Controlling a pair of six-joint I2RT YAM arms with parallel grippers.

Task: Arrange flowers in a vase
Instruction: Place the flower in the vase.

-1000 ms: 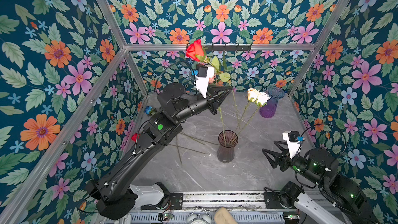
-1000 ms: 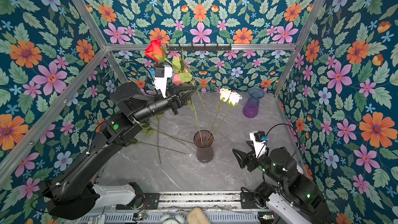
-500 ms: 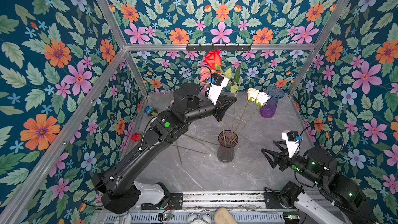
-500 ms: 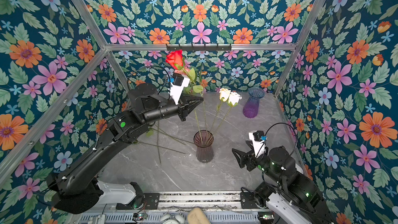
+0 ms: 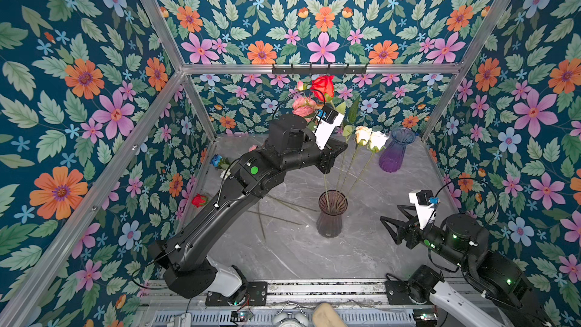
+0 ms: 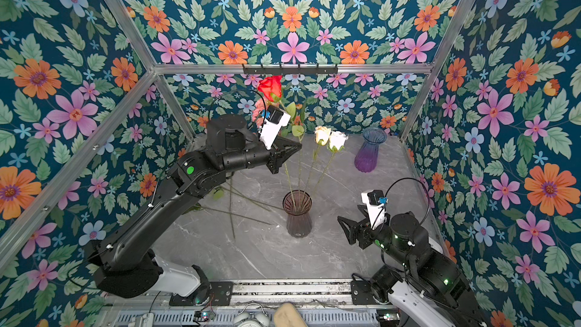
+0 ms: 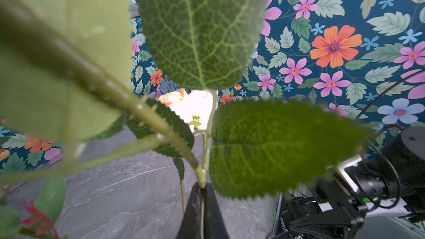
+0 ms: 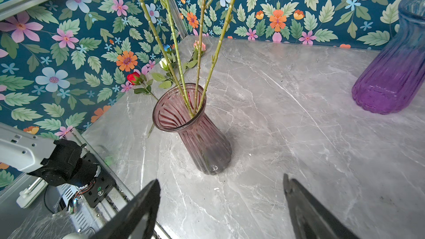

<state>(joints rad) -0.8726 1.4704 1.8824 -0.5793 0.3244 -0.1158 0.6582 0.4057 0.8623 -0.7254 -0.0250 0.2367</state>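
At the left wall, a blue flower (image 5: pixel 215 161) and a small red flower (image 5: pixel 199 200) were seen lying on the grey surface (image 5: pixel 314 262), not yet arranged. Further right, the left pincer (image 7: pixel 201 188) was found pressed together on the thin green stem of a red rose (image 5: pixel 323 86). Its bloom stood high, and a frilly pink bloom (image 5: pixel 303 106) was just behind it.

Below, the brownish vase (image 5: pixel 329 221) stood upright. Four stems were seen entering its mouth in the right wrist view, and the held stem was judged to be one of them. A peach rose (image 5: pixel 362 135) and a white rose (image 5: pixel 377 141) leaned out of it to the right. A purple vase (image 5: pixel 394 152) stood near the back wall. At the right, the right pincer (image 8: pixel 221 178) hung with its jaws wide apart and nothing between them.

For this step to be done well, the stem should be lowered straight until its end sits deep inside. The leaves should be steered clear of the two pale roses, and only then should the grip be released. No brand, label or writing could be read.
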